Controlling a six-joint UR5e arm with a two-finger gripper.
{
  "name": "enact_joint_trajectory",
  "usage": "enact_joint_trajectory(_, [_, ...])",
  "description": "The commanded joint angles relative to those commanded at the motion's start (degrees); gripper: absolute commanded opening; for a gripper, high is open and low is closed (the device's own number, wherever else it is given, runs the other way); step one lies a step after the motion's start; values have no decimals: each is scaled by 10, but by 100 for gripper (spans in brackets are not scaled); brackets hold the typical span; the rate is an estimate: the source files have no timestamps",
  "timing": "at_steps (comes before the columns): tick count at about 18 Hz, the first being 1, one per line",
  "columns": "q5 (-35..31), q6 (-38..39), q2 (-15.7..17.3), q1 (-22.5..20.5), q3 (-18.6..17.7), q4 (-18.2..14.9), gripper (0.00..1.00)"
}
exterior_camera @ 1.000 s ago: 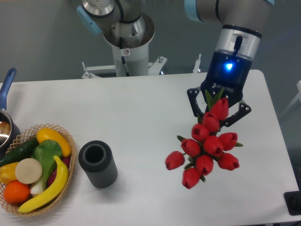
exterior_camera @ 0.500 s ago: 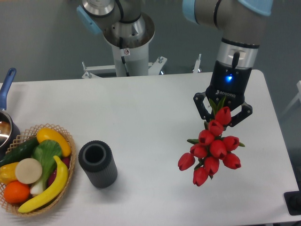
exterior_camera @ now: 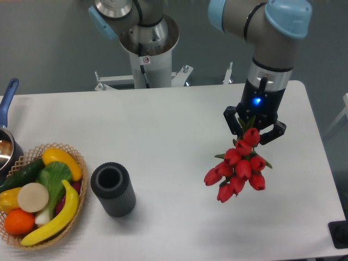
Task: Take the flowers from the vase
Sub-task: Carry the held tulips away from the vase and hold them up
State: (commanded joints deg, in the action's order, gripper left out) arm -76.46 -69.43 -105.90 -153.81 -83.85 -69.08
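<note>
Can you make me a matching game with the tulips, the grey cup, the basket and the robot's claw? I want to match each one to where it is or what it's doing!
Things:
1. flowers
2. vase
3. basket
4. gripper

States:
A. standing empty on the table
B. full of fruit and vegetables, far left
C. hanging from the claw, out of the cup
D. closed around green stems

Pairs: 1-C, 2-A, 3-B, 4-D

Matt ribbed vase (exterior_camera: 113, 190) (glossy flowers (exterior_camera: 237, 167))
</note>
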Motion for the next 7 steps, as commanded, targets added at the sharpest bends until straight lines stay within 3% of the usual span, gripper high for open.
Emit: enact_joint_trajectory(7, [-81, -17, -26, 17, 2, -29, 0])
